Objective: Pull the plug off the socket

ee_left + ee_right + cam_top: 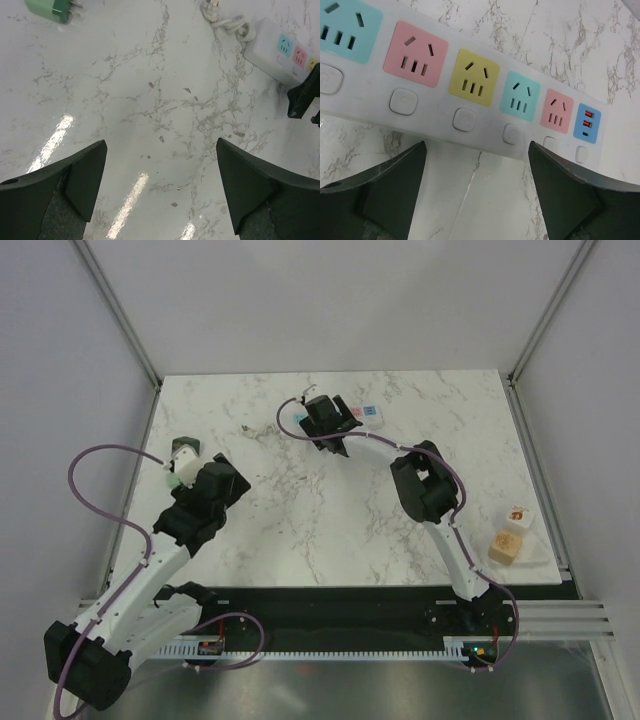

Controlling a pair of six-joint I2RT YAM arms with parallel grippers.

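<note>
The socket [435,107] is a long white strip with pink, yellow, blue-green and blue outlets, and every outlet I see is empty. It lies near the back of the table [370,413]. My right gripper [477,145] hovers just in front of its near edge, open, with bare marble between the fingers. The green plug [52,9] lies loose on the marble, prongs pointing right, well left of the socket's end [270,50]. My left gripper [161,142] hangs open above bare table, short of the plug and holding nothing.
The socket's short cord stub [227,20] curls between plug and strip. A white tray [535,558] at the right edge carries a white cube [517,513] and a tan cube [505,545]. Grey walls and metal posts enclose the table.
</note>
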